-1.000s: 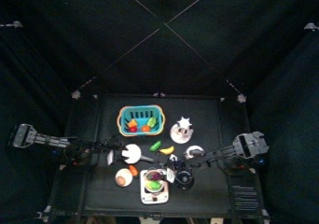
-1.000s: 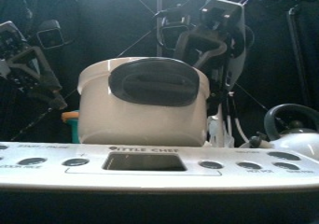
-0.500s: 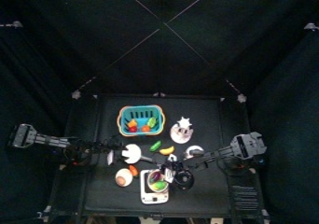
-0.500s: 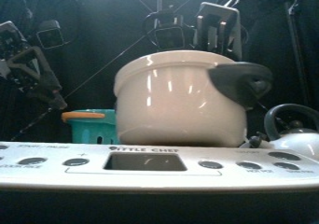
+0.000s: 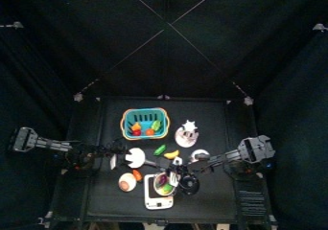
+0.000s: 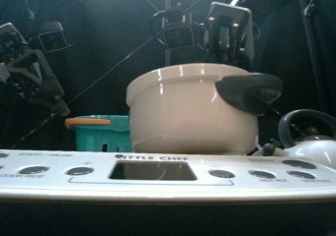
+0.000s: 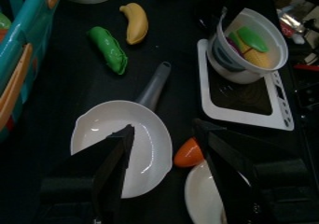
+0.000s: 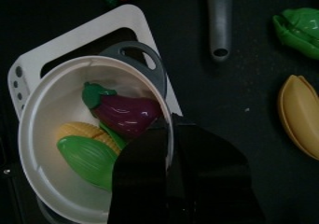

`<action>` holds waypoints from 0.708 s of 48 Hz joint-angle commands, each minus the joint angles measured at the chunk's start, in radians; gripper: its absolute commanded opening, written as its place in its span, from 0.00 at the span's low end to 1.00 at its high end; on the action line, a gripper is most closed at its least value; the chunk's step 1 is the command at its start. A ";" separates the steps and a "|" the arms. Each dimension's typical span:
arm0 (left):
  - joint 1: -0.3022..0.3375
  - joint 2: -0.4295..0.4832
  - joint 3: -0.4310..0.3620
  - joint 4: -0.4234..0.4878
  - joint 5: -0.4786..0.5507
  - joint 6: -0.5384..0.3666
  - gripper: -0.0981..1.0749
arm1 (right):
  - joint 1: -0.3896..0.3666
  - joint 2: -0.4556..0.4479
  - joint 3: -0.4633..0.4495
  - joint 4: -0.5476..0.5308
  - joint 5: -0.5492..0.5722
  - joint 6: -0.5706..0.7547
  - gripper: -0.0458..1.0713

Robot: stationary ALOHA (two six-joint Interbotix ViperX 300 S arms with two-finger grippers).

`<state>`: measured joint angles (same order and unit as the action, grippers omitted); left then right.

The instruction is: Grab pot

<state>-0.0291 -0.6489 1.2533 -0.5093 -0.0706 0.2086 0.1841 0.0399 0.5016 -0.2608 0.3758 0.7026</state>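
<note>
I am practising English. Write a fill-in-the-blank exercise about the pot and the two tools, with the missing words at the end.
1. The right tool grips the white pot by its ___.
2. The toy eggplant inside the pot is ___ in colour.
3. The left tool holds nothing; its jaws stand ___.

Missing words: rim; purple; open

Dim room, bright spots

The pot point(image 6: 195, 107) shines with white glare. Black curtains stay dark. The top view is small and blurry.
</note>
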 commanded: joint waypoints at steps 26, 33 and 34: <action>0.002 0.003 -0.014 0.003 -0.005 0.002 0.85 | -0.008 -0.087 0.044 -0.002 -0.011 0.009 0.31; 0.000 0.002 -0.014 0.002 -0.003 0.000 0.85 | -0.006 -0.087 0.043 0.000 -0.011 0.011 0.31; 0.002 0.003 -0.014 0.002 -0.005 0.000 0.85 | -0.006 -0.087 0.044 0.000 -0.008 0.009 0.31</action>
<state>-0.0276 -0.6473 1.2548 -0.5062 -0.0706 0.2071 0.1810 -0.0123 0.5584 -0.2623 0.3728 0.7118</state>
